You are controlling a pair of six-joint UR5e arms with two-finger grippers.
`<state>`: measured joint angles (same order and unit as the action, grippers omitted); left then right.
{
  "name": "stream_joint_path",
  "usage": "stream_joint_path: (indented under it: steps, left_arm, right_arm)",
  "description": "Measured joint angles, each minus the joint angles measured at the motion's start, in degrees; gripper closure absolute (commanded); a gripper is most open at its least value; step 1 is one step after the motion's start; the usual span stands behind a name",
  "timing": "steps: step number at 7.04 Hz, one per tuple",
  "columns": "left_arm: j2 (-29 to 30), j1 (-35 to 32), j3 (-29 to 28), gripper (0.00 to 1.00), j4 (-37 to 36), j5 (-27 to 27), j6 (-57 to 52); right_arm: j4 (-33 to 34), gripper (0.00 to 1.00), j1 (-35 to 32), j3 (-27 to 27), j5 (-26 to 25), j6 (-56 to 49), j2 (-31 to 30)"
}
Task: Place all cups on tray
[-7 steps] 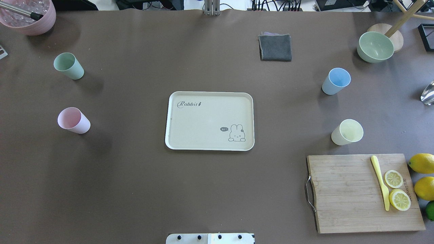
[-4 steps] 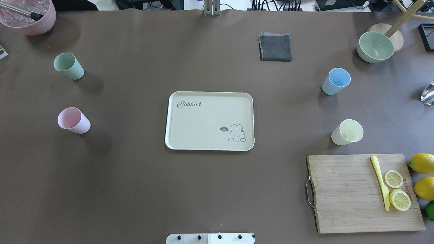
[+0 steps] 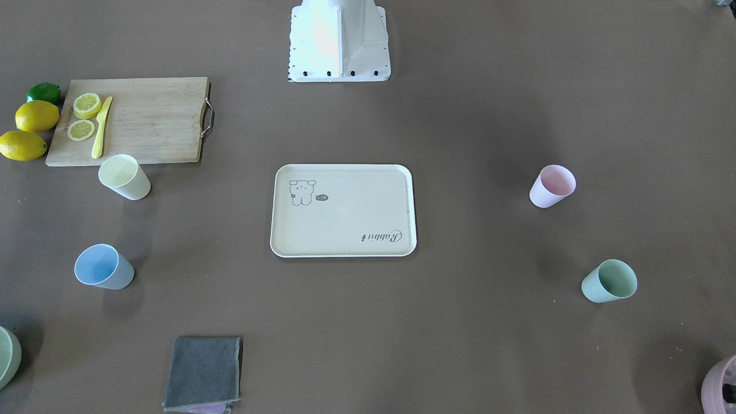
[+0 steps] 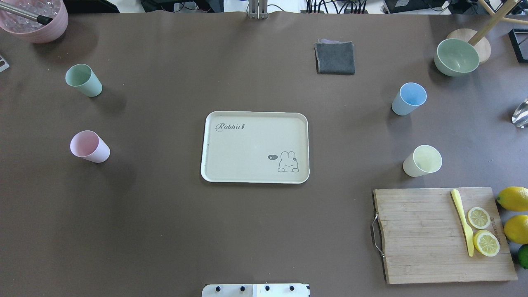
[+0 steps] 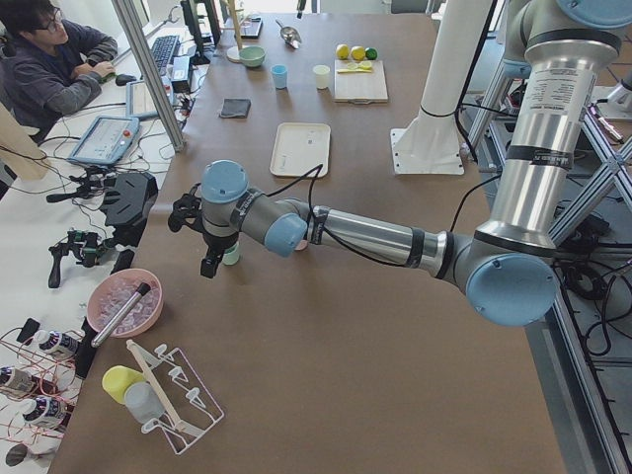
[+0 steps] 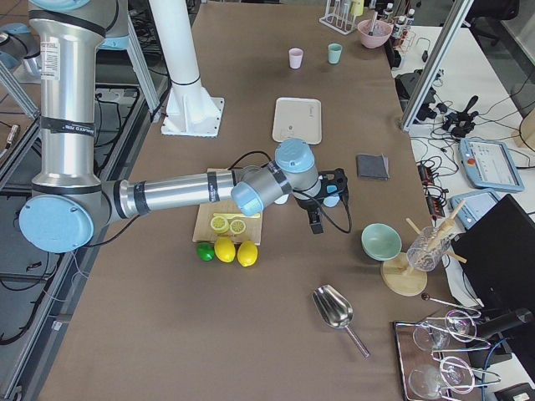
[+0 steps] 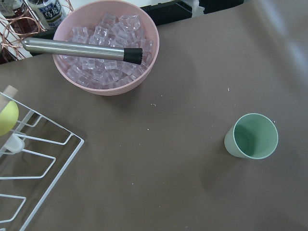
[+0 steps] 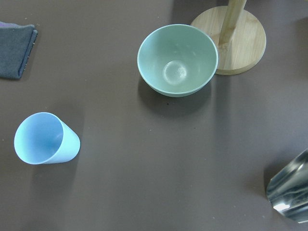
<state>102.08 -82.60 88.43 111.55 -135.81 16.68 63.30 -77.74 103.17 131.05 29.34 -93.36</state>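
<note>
The cream tray (image 4: 255, 147) lies at the table's middle with nothing on it. Four cups stand upright on the table around it: mint green (image 4: 83, 80) and pink (image 4: 89, 147) on the left, light blue (image 4: 408, 99) and pale yellow (image 4: 422, 161) on the right. My left gripper (image 5: 197, 242) hovers near the mint green cup (image 7: 251, 136). My right gripper (image 6: 326, 200) hovers near the light blue cup (image 8: 45, 138). Both grippers show only in the side views, and they are open.
A wooden cutting board (image 4: 441, 235) with lemon slices and a yellow knife lies at the near right, lemons (image 4: 513, 198) beside it. A sage-green bowl (image 4: 456, 57), a grey cloth (image 4: 335, 57) and a pink pot of ice (image 7: 106, 45) stand at the far side.
</note>
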Motion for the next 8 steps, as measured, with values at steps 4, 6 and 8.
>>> stream_joint_path:
  steps: [4,6,8]
  left_arm:
    - [8.3,11.4,-11.7,0.04,7.7,3.8,9.8]
    - [8.9,14.4,-12.4,0.14,9.0,7.5,11.5]
    - [8.9,15.2,-14.3,0.26,10.6,9.0,11.6]
  right_arm:
    - [-0.3,0.0,3.0,0.0,-1.7,3.4,1.2]
    - [-0.4,0.0,3.1,-0.1,-1.7,3.4,0.9]
    - [-0.4,0.0,3.1,0.0,-1.8,3.4,0.7]
